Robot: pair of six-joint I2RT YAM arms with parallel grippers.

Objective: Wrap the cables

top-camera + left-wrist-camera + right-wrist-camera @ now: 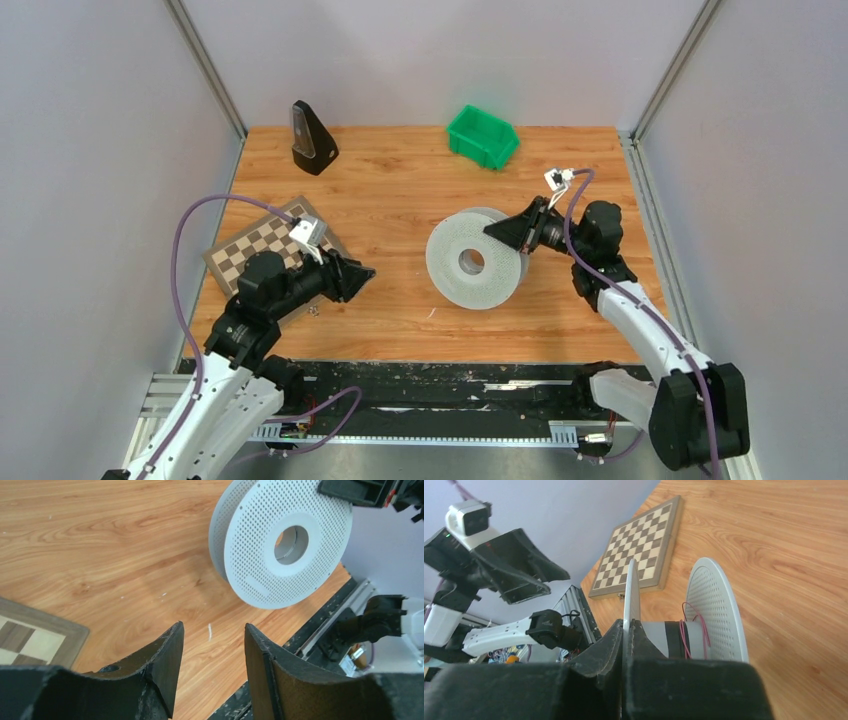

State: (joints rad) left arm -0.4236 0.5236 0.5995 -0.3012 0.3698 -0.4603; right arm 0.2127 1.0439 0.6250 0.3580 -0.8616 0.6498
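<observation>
A grey perforated reel [475, 258] with two wide discs and a centre hole is held tilted above the wooden table, mid-right. My right gripper [494, 232] is shut on the rim of its upper disc [631, 592], which is pinched edge-on between the fingers [626, 626]. A thin pink-red cable [684, 636] loops loosely round the hub beside a black band, near the far disc [716, 610]. My left gripper [368, 270] hovers left of the reel [285, 545], apart from it. It is open [214, 627], with only bare table between its fingers.
A checkered board [262, 243] lies under the left arm. A black metronome [312, 138] and a green bin [482, 135] stand at the back. A small white scrap [210, 631] lies on the wood near the front edge rail [430, 385].
</observation>
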